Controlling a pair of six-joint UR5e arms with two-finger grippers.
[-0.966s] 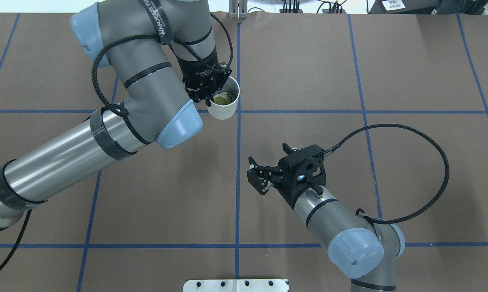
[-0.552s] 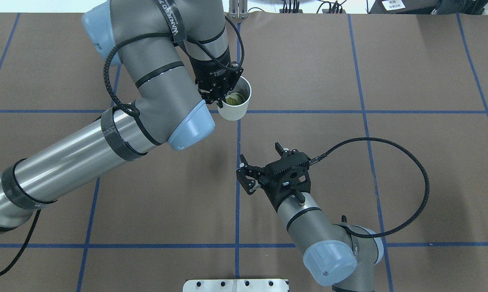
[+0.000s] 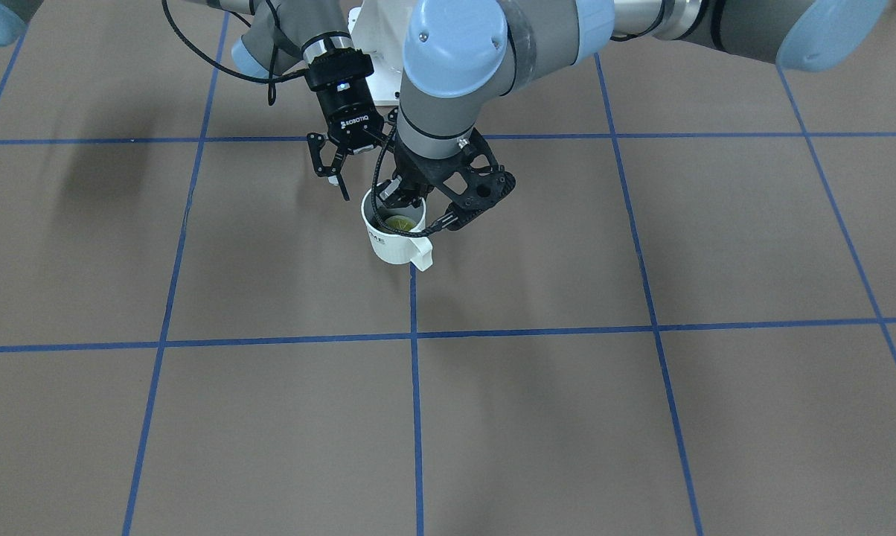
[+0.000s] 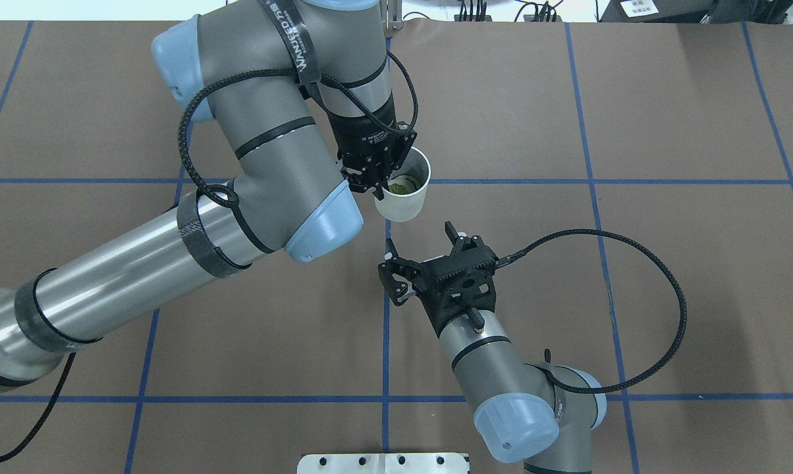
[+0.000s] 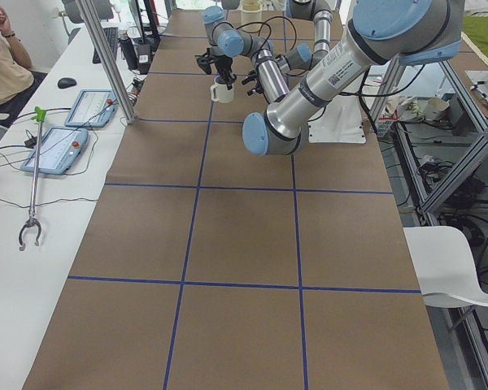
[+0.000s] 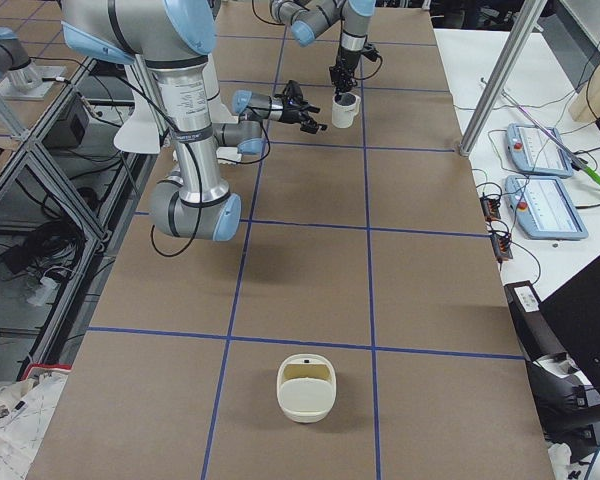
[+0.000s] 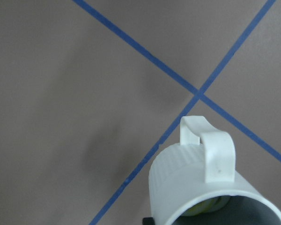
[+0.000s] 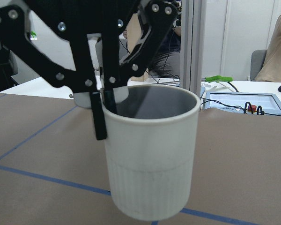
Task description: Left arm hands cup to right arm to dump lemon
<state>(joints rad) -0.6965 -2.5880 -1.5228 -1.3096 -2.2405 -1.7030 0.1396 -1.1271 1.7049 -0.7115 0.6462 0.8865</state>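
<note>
The left gripper point(image 4: 377, 185) clamps the rim of the cup point(image 4: 404, 203), one finger inside and one outside, holding it upright over the middle of the table point(image 4: 666, 118), somewhat toward the edge far from the robot. The lemon point(image 4: 402, 188) lies inside the cup. The right gripper point(image 4: 388, 275) is spread wide just beside the cup, not touching it.

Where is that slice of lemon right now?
In the overhead view, mid-picture, the lemon lies inside the cup, which the left gripper grips by the rim, with the open right gripper just below it.
</note>
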